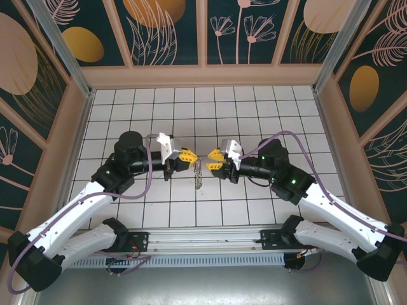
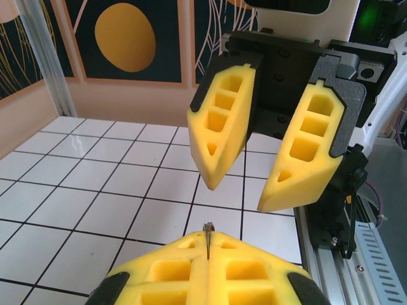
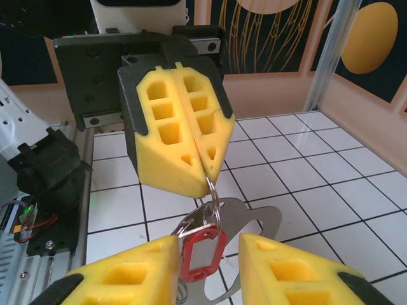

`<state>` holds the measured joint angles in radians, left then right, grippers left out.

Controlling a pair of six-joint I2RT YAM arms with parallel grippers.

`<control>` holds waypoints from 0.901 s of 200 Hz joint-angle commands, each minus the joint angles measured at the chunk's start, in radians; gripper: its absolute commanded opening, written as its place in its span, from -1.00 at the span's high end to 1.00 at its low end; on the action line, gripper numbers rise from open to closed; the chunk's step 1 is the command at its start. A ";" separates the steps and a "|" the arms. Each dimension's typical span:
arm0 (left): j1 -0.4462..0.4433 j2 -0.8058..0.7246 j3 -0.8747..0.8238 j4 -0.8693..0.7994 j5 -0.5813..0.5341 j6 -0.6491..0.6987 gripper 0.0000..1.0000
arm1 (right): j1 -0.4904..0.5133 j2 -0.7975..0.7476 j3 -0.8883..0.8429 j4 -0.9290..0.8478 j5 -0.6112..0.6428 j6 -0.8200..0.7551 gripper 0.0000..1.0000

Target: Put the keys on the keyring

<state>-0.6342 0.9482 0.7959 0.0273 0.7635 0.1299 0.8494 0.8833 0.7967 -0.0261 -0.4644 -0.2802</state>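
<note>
My left gripper is shut on the keyring, a thin silver split ring whose edge pokes out between its fingertips. From the ring hang the key with the red head, a red frame round a pale window, and a flat silver plate with a cut-out. My right gripper faces the left one, open, with the red head in front of its fingers. Its left finger is still short of the red edge. In the top view the bunch dangles between the two grippers, above the tiles.
The white tiled floor is walled by patterned panels and aluminium posts. The arms' mounting rail runs along the near edge. Both arms reach inward and meet at the middle of the table, fingertips a short gap apart.
</note>
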 commanded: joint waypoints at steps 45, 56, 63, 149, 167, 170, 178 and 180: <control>0.007 -0.015 0.006 0.039 0.068 0.008 1.00 | -0.009 0.006 -0.022 0.076 -0.067 0.011 0.40; 0.007 -0.015 0.007 0.037 0.071 0.005 1.00 | -0.010 0.014 -0.021 0.086 -0.068 0.010 0.40; 0.006 -0.015 0.007 0.036 0.072 0.005 1.00 | -0.012 0.017 -0.019 0.091 -0.067 0.009 0.40; 0.006 -0.020 0.012 0.034 0.082 0.001 1.00 | -0.024 0.049 -0.013 0.116 -0.080 0.010 0.42; 0.007 -0.019 0.014 0.033 0.086 0.001 1.00 | -0.025 0.054 -0.012 0.115 -0.082 0.013 0.42; 0.007 -0.019 0.014 0.033 0.085 0.001 1.00 | -0.024 0.054 -0.012 0.115 -0.082 0.012 0.42; 0.007 -0.019 0.014 0.033 0.085 0.001 1.00 | -0.026 0.054 -0.010 0.116 -0.083 0.013 0.42; 0.007 -0.018 0.014 0.033 0.085 0.001 1.00 | -0.026 0.054 -0.011 0.116 -0.082 0.012 0.42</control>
<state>-0.6338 0.9466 0.7959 0.0265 0.8150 0.1295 0.8318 0.9325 0.7837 0.0452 -0.5259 -0.2775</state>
